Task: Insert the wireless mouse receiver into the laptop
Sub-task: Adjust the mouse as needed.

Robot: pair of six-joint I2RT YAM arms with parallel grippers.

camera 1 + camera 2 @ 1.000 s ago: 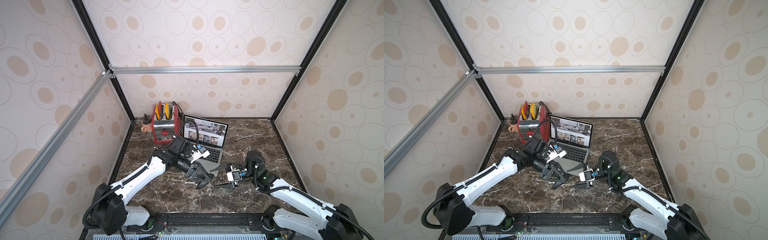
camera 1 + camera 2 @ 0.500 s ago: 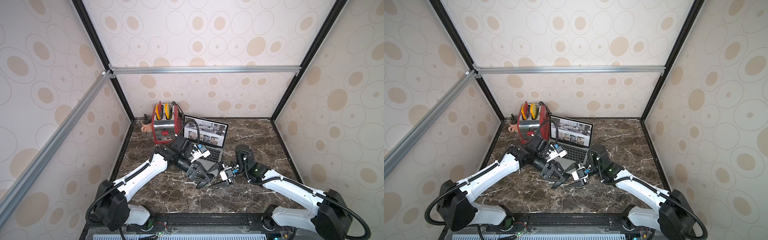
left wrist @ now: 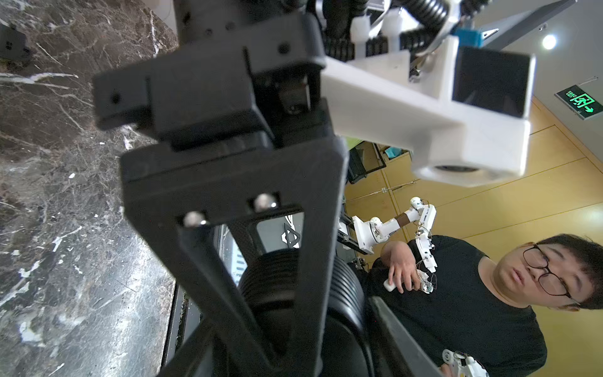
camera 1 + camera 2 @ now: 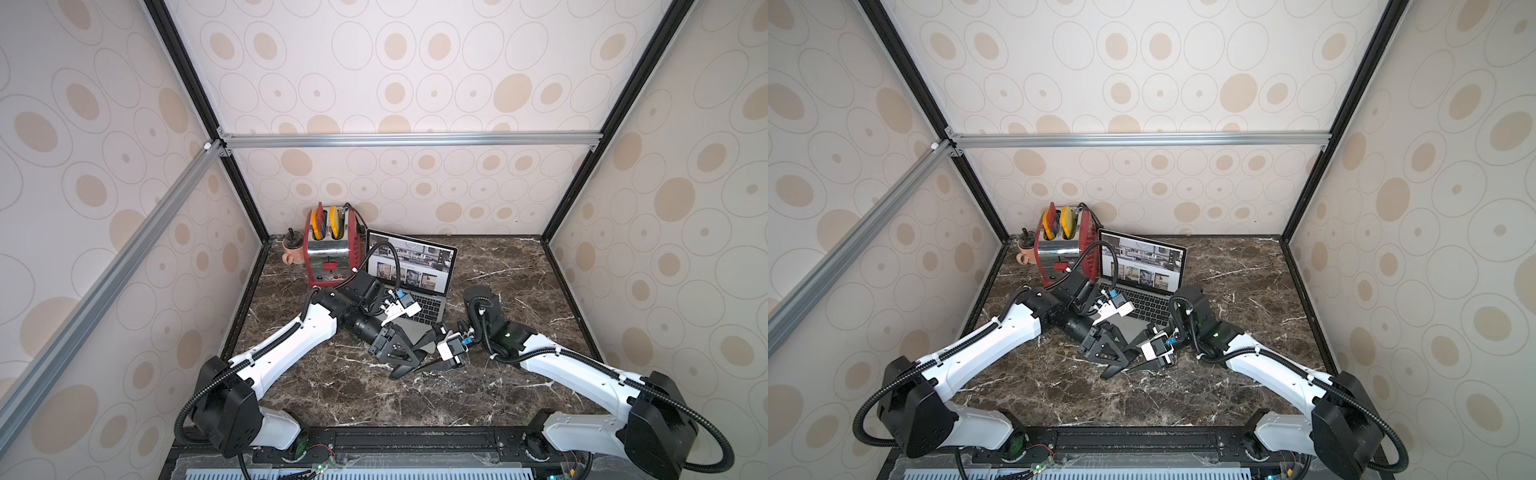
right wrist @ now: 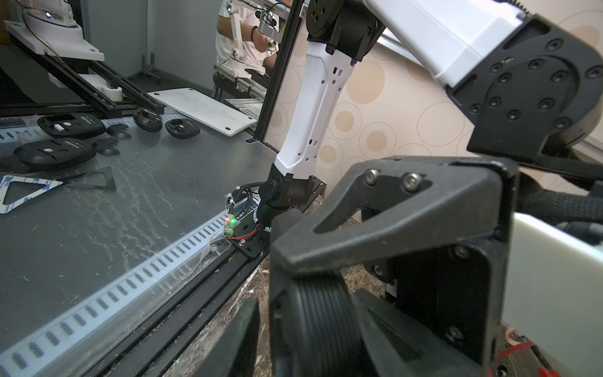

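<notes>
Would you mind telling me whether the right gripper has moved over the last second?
Yes: in a top view the right gripper has shifted left, nearer the front corner of the laptop.

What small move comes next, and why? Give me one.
Probably close the right gripper gently. It meets the half-open left gripper tip to tip in front of the laptop, its jaws apart around a black ribbed thing in the right wrist view, as for a handover. The receiver itself is not visible.

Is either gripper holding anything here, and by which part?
It cannot be told. The left gripper is half open, tip to tip with the right gripper in front of the laptop, but whether anything is held does not show in any view.
</notes>
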